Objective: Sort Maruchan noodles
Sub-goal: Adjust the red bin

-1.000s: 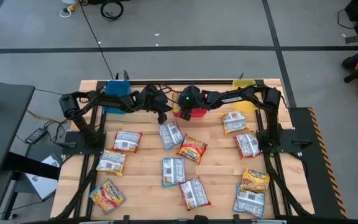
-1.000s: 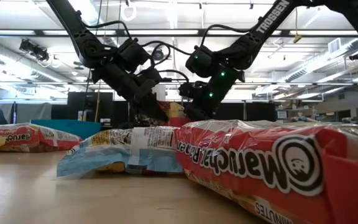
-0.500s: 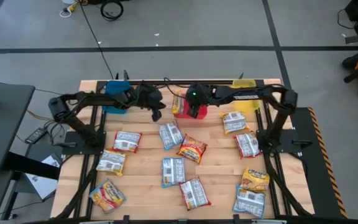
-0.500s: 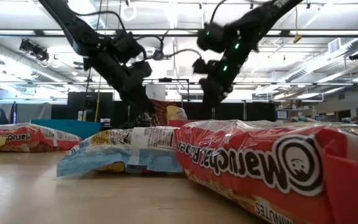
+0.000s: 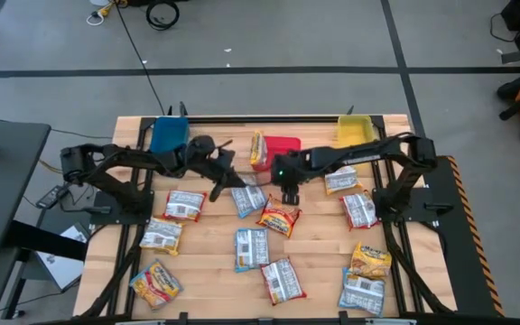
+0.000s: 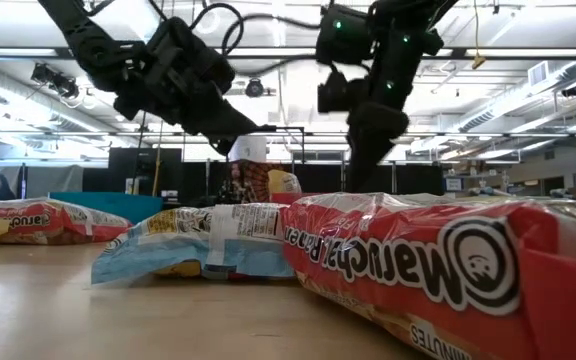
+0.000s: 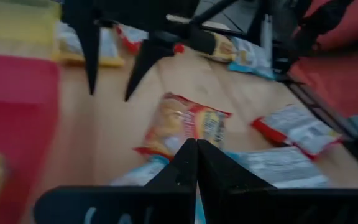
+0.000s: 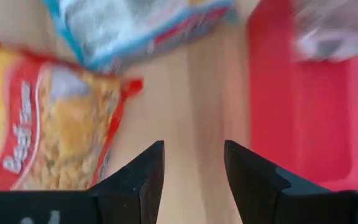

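Both arms have pulled back from the red bin (image 5: pixel 281 147) at upper centre, where 1 packet (image 5: pixel 258 149) now sits; right gripper (image 5: pixel 289 195) hangs apart and empty, left gripper (image 5: pixel 215 192) pinched together, over the remaining Maruchan noodles (image 5: pixel 278 217) mid-frame; next pick pending.

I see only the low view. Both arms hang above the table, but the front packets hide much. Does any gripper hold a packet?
Observer: The left gripper does not. It is shut on nothing.
Operator: And the right one?
Observer: The right gripper is open and empty. It is above bare wood between an orange packet and the red bin.
Operator: Is anything in that bin?
Observer: Yes, one packet, at the end nearer the blue bin.
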You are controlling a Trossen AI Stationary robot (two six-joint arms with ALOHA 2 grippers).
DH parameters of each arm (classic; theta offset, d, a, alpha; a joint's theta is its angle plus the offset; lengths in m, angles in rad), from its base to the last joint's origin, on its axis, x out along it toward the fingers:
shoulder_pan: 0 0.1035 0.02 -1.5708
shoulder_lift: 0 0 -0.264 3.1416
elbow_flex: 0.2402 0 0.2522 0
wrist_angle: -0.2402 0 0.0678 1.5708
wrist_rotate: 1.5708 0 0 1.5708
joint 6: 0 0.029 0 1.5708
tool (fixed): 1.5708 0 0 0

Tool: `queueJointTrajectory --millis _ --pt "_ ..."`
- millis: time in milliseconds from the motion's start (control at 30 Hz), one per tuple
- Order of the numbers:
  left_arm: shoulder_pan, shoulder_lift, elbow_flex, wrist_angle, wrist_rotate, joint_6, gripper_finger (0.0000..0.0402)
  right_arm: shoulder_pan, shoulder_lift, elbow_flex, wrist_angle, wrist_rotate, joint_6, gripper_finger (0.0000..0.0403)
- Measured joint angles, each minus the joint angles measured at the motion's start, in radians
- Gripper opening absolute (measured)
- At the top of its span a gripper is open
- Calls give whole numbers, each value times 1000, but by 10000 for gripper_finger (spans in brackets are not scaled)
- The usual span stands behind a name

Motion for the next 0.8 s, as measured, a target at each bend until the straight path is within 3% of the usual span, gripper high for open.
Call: queueJointTrajectory --millis 200,367,633,800 --pt "-92 0 -5 1 -1 -18 9 -7 70 0 -112 118 -17 171" --pt "-152 -4 -6 0 -1 11 9 -61 94 0 -78 249 -116 171" --pt "-156 -30 -7 -9 -2 -24 9 -136 94 0 171 251 -236 171" --pt "-157 -120 -11 -124 -2 -12 9 -120 50 29 -10 244 -136 171"
